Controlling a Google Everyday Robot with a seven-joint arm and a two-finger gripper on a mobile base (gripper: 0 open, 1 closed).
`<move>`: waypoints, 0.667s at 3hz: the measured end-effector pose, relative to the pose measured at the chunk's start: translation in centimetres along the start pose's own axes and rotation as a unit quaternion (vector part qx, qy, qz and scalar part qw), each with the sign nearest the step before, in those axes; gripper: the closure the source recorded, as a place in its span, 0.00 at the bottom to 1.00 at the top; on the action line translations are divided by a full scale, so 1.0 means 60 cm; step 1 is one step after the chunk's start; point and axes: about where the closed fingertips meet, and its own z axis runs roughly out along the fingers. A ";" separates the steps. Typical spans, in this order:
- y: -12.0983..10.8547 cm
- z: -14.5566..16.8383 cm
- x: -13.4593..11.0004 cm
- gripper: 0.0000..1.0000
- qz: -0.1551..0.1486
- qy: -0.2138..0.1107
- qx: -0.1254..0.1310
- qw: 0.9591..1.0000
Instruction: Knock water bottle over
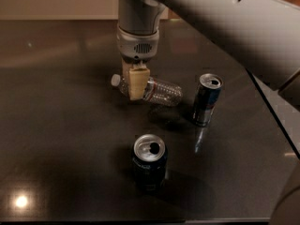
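Observation:
The water bottle (161,92) is a small clear ribbed bottle. It is on its side, still above the dark table (61,135), with its white cap (115,80) to the left and its base to the right. My gripper (136,86) hangs straight down from the arm and sits over the bottle's neck end, just right of the cap, covering part of the bottle there. The label band shows only as a thin red strip beside the gripper.
A slim blue-and-silver can (207,99) stands upright just right of the bottle's base. A blue soda can (150,161) stands upright in front of the bottle. The table's right edge (274,121) runs diagonally at the right, under my arm.

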 end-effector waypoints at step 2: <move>0.029 0.038 0.007 0.00 -0.030 0.014 -0.032 0.999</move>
